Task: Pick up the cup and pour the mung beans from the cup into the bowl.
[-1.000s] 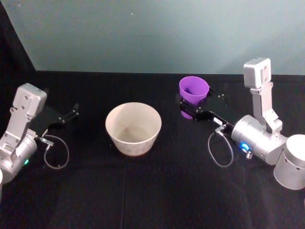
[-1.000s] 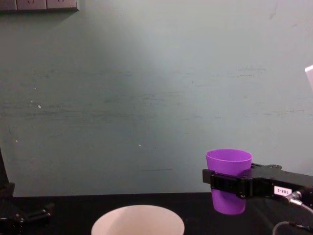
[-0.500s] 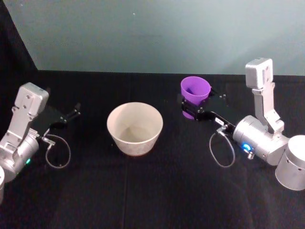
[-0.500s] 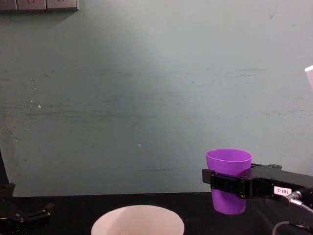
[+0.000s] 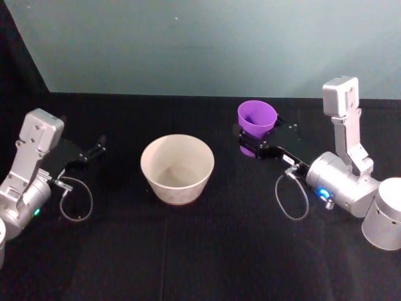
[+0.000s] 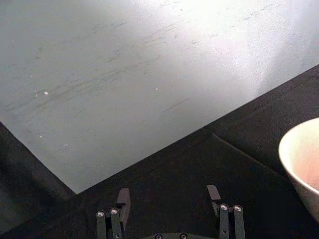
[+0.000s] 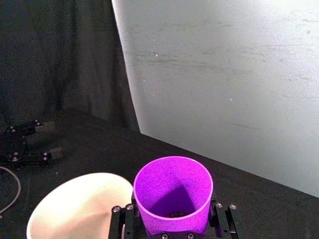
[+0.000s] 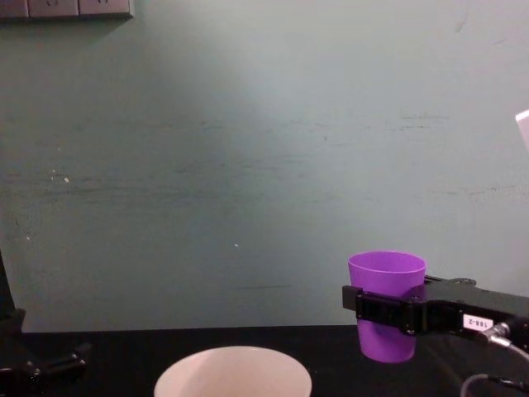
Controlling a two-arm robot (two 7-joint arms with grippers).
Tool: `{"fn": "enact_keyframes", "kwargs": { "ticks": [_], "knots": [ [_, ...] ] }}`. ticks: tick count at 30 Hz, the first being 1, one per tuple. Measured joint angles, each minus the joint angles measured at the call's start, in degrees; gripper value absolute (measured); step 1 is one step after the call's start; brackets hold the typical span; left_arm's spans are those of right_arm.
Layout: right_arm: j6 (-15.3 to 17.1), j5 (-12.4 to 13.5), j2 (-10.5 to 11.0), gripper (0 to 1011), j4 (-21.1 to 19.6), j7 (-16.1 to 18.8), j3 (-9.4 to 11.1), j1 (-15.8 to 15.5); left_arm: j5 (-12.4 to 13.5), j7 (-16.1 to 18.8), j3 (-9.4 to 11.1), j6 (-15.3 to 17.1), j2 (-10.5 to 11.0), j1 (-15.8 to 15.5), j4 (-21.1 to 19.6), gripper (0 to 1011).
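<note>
The purple cup [image 5: 257, 118] is clamped upright by the right gripper [image 5: 253, 143] near the bowl [image 5: 176, 187], evidently so nothing is spilled before pouring. The left gripper [image 5: 94, 150] is parked, jaws spread, opposite.

A plain, pale teal-green painted wall [image 5: 188, 44] runs across the upper part of the head view under soft, even light. It meets a table covered in matt black cloth [image 5: 188, 251], which spans the lower part of the frame from edge to edge. At the upper left of that frame, a black fabric drape [image 5: 15, 56] slants across the wall's edge. In the chest view, faint horizontal scuff marks [image 8: 124, 178] cross the middle of the wall. A row of white wall sockets [image 8: 66, 8] sits at the upper left corner, cut off by the top edge. In the left wrist view, a bright wash of light [image 6: 224, 30] whitens the wall at the upper right of the frame.
</note>
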Motion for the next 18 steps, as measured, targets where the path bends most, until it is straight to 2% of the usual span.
{"fn": "enact_keyframes", "kwargs": {
  "ticks": [18],
  "knots": [
    [0.00,0.00,0.00,736,0.00,0.00,0.00,0.00,0.00,0.00,0.00,0.00,0.00,0.00,0.00,1000]
  ]
}}
